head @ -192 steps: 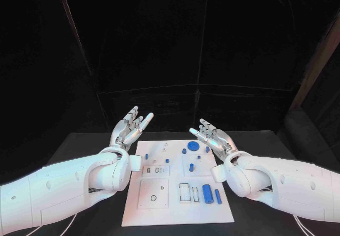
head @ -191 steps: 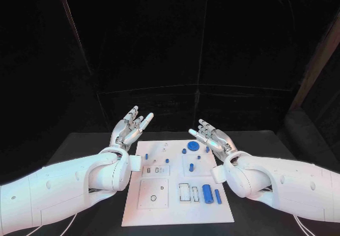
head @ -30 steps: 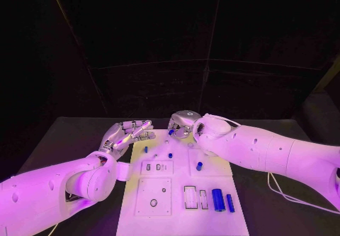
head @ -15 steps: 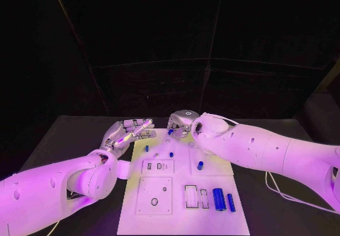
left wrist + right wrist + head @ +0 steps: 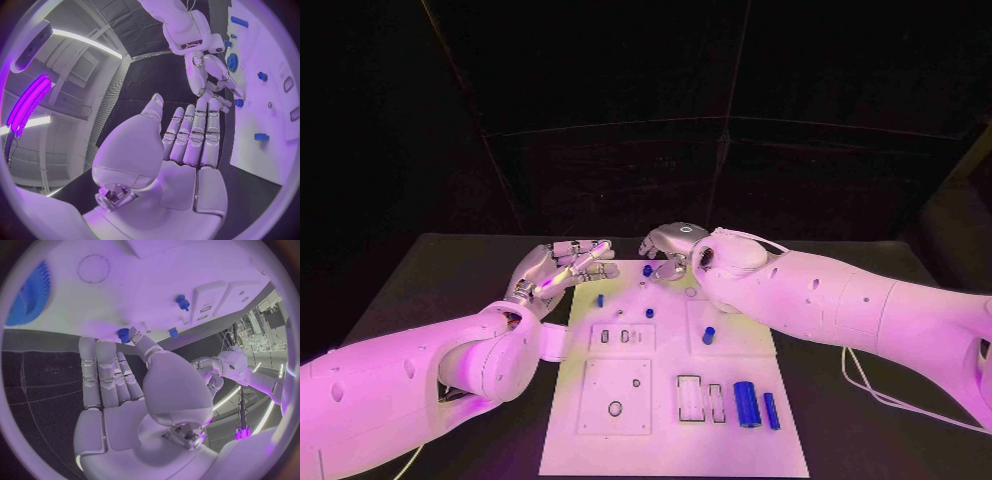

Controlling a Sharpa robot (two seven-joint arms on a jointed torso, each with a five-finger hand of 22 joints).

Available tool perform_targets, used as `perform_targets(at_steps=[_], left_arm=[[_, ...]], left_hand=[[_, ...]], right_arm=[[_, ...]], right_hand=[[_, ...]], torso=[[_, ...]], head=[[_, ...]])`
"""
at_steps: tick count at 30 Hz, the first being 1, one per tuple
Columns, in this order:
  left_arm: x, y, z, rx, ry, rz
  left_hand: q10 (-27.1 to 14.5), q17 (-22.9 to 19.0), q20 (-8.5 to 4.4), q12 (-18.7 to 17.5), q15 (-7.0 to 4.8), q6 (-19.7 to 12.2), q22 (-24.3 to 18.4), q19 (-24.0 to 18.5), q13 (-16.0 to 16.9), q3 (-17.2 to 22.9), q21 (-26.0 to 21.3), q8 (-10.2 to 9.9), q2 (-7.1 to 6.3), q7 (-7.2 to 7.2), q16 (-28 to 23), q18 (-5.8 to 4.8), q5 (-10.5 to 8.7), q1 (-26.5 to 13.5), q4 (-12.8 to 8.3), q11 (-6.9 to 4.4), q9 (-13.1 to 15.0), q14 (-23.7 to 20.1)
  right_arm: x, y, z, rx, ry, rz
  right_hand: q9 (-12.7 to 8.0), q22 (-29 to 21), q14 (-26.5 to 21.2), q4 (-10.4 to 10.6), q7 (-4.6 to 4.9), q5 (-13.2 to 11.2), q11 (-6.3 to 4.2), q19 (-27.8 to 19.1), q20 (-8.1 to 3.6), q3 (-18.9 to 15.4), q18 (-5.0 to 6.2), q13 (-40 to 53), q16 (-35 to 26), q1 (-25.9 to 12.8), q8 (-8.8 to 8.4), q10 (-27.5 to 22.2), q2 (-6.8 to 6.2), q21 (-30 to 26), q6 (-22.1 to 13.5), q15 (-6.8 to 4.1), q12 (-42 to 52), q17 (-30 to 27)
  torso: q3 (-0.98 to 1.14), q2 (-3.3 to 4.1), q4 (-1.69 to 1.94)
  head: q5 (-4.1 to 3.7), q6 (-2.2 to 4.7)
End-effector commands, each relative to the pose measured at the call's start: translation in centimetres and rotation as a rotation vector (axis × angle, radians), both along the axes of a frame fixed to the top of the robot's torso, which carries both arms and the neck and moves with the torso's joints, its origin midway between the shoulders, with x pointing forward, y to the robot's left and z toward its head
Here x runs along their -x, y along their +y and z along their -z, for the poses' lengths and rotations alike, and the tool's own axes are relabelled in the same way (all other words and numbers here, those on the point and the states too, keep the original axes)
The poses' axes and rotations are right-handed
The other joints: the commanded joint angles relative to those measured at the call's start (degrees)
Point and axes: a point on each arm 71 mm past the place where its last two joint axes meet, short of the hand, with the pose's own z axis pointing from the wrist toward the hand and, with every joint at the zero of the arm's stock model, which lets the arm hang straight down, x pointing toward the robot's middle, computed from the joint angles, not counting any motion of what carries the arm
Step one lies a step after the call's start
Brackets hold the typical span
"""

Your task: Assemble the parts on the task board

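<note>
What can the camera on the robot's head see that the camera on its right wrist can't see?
The head view alone takes in the near end of the task board, where two long blue cylinders lie side by side. The right wrist view alone gives the blue toothed gear close up, and the right hand with a small blue part at its fingertips. Both show the white board, the right hand, the left hand and small blue parts standing on the board.

From my station I see the black tabletop (image 5: pixel 444 265) stretching out on either side, with a thin pale cable (image 5: pixel 877 395) lying across its right portion.
</note>
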Motion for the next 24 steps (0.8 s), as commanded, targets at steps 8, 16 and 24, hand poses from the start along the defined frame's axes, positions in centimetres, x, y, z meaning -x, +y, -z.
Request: perform_targets(at_steps=[8,16,24], left_arm=[[-0.3,0.6,0.0,0.004,0.012,-0.005],[-0.4,0.9,0.1,0.002,0.016,-0.009],[-0.8,1.1,0.3,-0.003,0.021,-0.014]], left_hand=[[-0.3,0.0,0.0,-0.5,0.0,-0.2,-0.2,0.3,-0.1,-0.3,-0.3,-0.3,0.37,0.74,-0.4,0.76,-0.26,-0.1,-0.2,0.25,-0.1,0.4],[-0.3,0.0,0.01,-0.5,0.0,-0.1,-0.2,0.3,0.0,-0.3,-0.4,-0.3,0.41,0.7,-0.5,0.76,-0.17,0.1,-0.4,0.22,-0.1,0.4],[-0.2,0.0,0.01,-0.5,-0.01,0.0,-0.3,0.4,0.0,-0.2,-0.5,-0.4,0.47,0.67,-0.6,0.77,-0.13,0.2,-0.6,0.2,0.0,0.5]], right_arm=[[1.1,-4.0,-1.3,-0.13,-0.034,0.026],[1.4,-8.9,-1.8,-0.204,0.051,0.133],[1.6,-12.0,-1.2,-0.132,0.142,0.23]], right_hand=[[0.8,4.7,3.2,3.0,-0.17,6.1,-0.95,5.5,-0.62,-3.7,-0.19,1.0,2.7,1.4,1.21,7.5,0.23,1.9,7.3,-0.67,5.9,4.2],[0.9,15.6,6.2,6.1,-2.44,10.5,-4.29,12.8,-2.74,-5.9,-2.09,4.6,10.3,-2.1,2.2,21.9,-1.87,7.9,10.8,-3.23,13.3,14.7],[0.7,25.5,8.6,14.7,-3.12,13.0,-4.77,18.3,-3.89,-15.6,-3.85,35.1,23.5,-2.1,2.06,23.1,-3.68,13.3,8.9,-3.45,42.8,35.5]], torso=[[0.11,-0.29,-0.5],[0.36,-0.56,-0.91],[0.39,-0.46,-0.87]], head=[[0.03,0.26],[0.04,0.23],[-0.2,0.3]])
